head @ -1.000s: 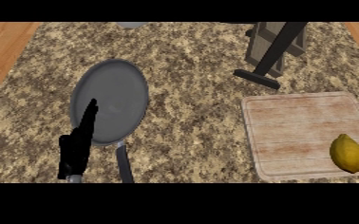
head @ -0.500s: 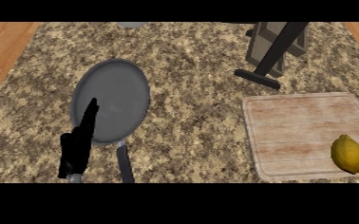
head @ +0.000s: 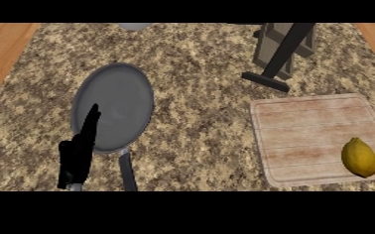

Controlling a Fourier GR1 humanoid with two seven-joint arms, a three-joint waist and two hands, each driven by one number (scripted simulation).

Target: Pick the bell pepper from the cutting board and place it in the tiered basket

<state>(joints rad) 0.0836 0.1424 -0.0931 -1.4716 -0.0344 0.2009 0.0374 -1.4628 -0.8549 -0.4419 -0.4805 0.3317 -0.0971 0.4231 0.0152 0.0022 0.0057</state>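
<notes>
Left hand (head: 79, 151): flat, fingers straight, holding nothing, over the pan (head: 113, 107).
Pepper (head: 359, 157): yellow, on the board's (head: 304, 136) right edge.

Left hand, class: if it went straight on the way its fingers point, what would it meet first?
Probably the grey pan. The left hand points up-view across its rim, though its height above the pan is unclear.

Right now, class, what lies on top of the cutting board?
One yellow bell pepper lies on the cutting board near its right edge. The picture's edge cuts the board's right side, so anything further right there cannot be seen.
</notes>
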